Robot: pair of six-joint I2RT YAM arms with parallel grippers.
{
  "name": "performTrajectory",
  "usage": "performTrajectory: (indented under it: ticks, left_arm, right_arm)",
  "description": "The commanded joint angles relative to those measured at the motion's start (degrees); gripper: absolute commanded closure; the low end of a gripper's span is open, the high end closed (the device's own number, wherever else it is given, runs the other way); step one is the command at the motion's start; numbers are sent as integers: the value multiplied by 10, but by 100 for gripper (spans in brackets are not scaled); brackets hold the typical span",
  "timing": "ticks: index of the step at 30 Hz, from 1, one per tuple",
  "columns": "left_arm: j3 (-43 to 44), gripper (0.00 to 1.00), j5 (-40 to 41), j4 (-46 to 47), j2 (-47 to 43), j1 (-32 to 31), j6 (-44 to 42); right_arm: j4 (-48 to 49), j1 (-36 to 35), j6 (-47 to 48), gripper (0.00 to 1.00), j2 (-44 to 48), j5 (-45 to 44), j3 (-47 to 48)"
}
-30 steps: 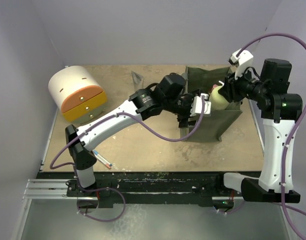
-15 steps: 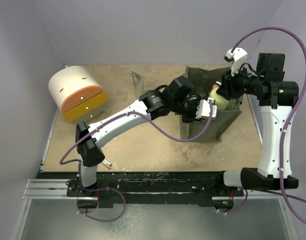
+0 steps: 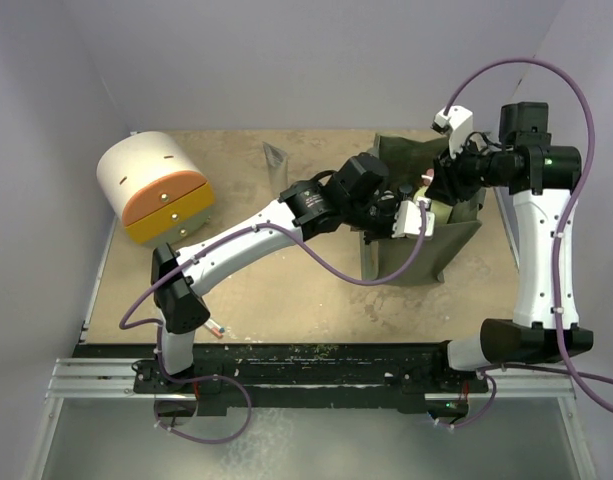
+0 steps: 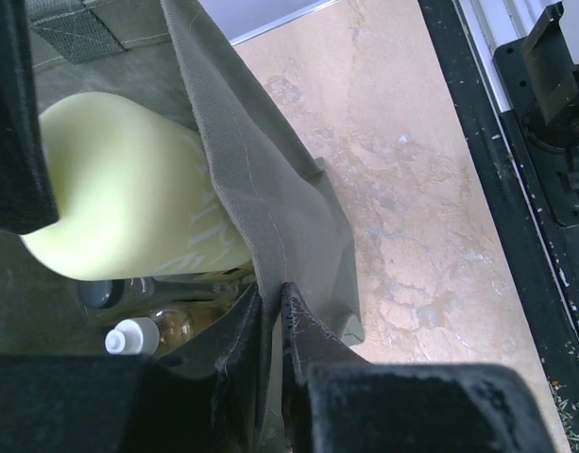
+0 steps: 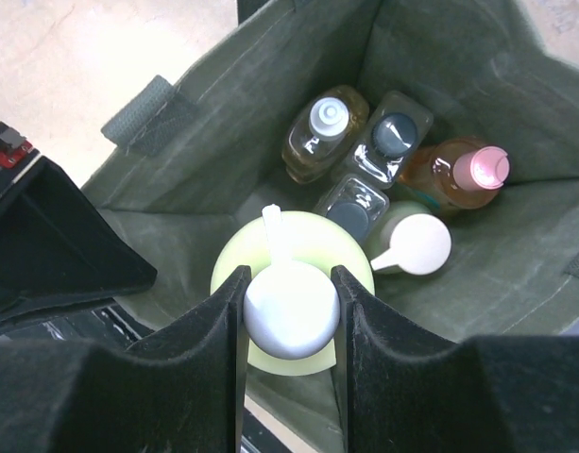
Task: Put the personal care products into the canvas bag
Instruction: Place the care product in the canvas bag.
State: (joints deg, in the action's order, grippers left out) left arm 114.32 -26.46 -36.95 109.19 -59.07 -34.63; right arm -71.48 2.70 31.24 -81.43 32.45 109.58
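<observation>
At the bag's front wall, the left gripper (image 4: 273, 294) pinches the rim of the olive canvas bag (image 4: 270, 179), its jaws closed on a fold of soft, limp cloth that would likely sag if let go. Just inside that wall hangs the pale green bottle (image 5: 313, 233), above an amber bottle (image 5: 317, 142), two clear black-capped bottles (image 5: 393, 137) and an orange bottle (image 5: 454, 175) on the bag floor. Further right, the right gripper (image 5: 289, 294) clamps the white pump cap (image 5: 291, 311). The bottle looks like rigid, smooth plastic, so the narrow cap probably gives a surer hold than the wide, slippery body.
</observation>
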Motion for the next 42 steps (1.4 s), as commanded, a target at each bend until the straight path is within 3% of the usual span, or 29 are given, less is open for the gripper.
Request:
performTrajectory:
  ticks: [1, 11, 15, 32, 42]
  left_arm:
    - [-4, 85, 13, 14, -28, -9, -12]
    - [-23, 91, 38, 29, -37, -10, -8]
    - [-29, 100, 45, 34, -42, -10, -5]
    - [-43, 100, 73, 48, -50, -11, -3]
    - [-57, 100, 80, 48, -55, -11, -10]
  right_arm:
    - [1, 3, 52, 100, 0, 26, 8]
    - [0, 3, 105, 100, -4, 5, -65]
    - [7, 3, 122, 100, -7, 15, -97]
    - [3, 3, 224, 100, 3, 20, -178]
    - [-19, 3, 293, 95, 0, 17, -220]
